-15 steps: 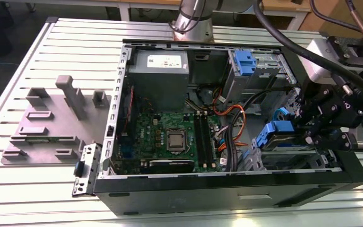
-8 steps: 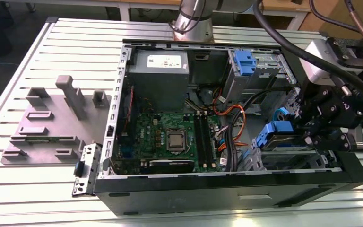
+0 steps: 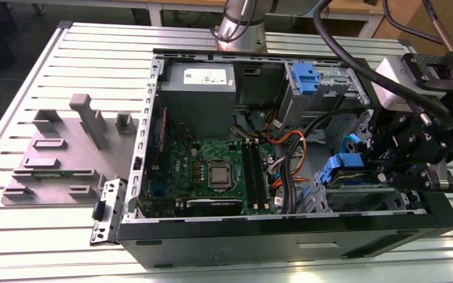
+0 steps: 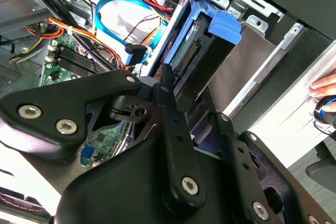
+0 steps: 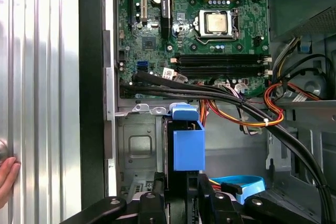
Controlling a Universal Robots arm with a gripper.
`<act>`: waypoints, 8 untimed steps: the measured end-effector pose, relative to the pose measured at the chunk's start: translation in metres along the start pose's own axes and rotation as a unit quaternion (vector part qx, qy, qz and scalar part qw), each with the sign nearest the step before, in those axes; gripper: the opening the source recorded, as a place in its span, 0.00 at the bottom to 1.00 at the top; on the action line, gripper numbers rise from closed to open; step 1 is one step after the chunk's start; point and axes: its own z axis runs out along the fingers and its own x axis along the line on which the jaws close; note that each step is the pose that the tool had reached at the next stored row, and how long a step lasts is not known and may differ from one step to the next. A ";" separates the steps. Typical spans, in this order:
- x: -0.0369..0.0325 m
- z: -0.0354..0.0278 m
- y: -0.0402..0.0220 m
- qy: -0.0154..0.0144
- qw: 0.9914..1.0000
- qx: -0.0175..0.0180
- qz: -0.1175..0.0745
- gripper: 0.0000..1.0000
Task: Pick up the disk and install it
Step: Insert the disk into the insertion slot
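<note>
At the exterior view's four o'clock, inside the open black computer case (image 3: 289, 229), the black gripper (image 5: 181, 190) pinches the blue-bracketed silver disk (image 5: 188, 148) between its fingers (image 5: 158, 191), long axis running straight out from them.

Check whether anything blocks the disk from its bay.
Nothing visible does. The gripper grips the disk, which appears partly down in the bay. The black cables cross just beyond its blue tab, on the motherboard side, clear of the slot.
</note>
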 end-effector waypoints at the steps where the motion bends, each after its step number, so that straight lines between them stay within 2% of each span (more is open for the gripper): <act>1: 0.0000 0.0000 0.0000 0.000 1.000 0.000 0.000 0.35; 8: 0.0001 0.0007 -0.0001 0.000 1.000 0.000 0.000 0.35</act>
